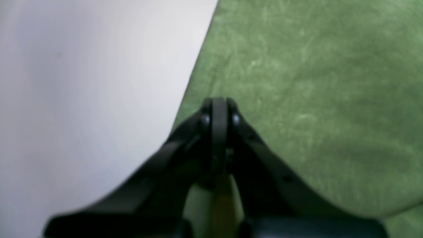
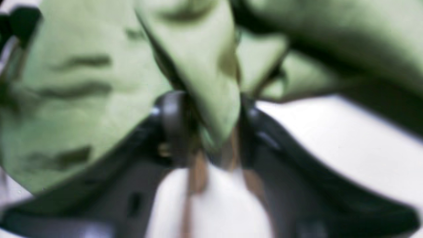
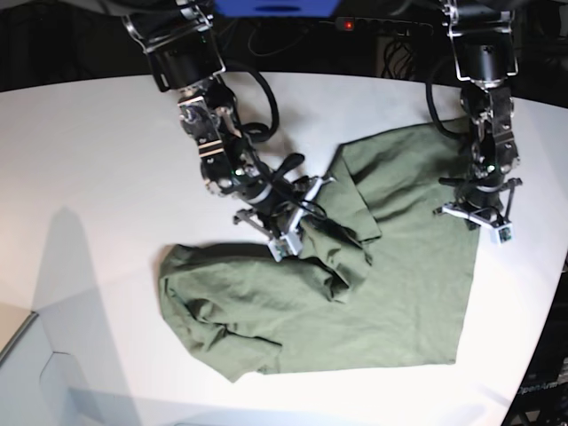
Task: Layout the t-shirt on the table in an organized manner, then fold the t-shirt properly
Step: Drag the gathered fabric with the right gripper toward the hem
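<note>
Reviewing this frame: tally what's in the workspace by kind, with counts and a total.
T-shirt, olive green: 1, the t-shirt, partly spread and bunched in the middle
Table, white: 1, the table
Robot claws, black: 2, the right claw with a fold of shirt between its fingers, the left claw shut at the shirt's edge
Total: 4

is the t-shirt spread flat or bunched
Bunched: the t-shirt lies flat on one side, crumpled and lifted where the right gripper pinches it.
</note>
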`<act>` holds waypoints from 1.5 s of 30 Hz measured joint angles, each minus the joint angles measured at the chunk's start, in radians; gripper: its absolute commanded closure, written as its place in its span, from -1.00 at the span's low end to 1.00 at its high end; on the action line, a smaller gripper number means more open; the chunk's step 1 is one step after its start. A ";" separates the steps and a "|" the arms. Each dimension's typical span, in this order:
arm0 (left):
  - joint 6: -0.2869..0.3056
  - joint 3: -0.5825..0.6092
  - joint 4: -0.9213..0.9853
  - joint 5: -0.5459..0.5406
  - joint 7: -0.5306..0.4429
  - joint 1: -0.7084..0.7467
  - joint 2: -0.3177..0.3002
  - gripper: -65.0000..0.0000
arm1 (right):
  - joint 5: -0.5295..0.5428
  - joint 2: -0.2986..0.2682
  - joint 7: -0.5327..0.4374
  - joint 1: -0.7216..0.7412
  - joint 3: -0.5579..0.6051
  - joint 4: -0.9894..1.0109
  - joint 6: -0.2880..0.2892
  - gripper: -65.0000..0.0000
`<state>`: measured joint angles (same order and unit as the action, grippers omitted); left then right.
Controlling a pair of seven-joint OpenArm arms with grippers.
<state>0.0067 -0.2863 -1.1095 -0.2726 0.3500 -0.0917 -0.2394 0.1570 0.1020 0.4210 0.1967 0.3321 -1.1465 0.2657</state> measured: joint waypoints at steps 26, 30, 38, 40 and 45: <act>0.008 -0.005 -0.082 0.000 -0.036 0.117 -0.010 0.99 | 0.006 0.048 -0.132 0.507 0.168 0.134 0.000 1.00; 0.003 -0.005 -0.107 0.001 -0.011 0.127 -0.010 0.99 | 0.004 0.043 -0.205 0.592 0.164 0.274 0.000 0.99; 0.003 -0.003 -0.108 0.000 -0.011 0.127 -0.009 0.99 | 0.004 0.047 -0.216 0.616 0.167 0.309 0.000 -0.21; 0.003 -0.003 -0.108 0.000 -0.011 0.128 -0.009 0.99 | 0.004 0.045 -0.215 0.598 0.162 0.282 0.000 -0.18; 0.003 -0.004 -0.107 0.000 -0.011 0.128 -0.008 0.99 | 0.004 0.034 -0.221 0.467 0.113 0.109 0.000 -0.13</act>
<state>0.0097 -0.2901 -1.2167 -0.2722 0.3386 0.0360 -0.2478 0.1608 0.1364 0.2001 0.6640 0.4454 -1.0370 0.2653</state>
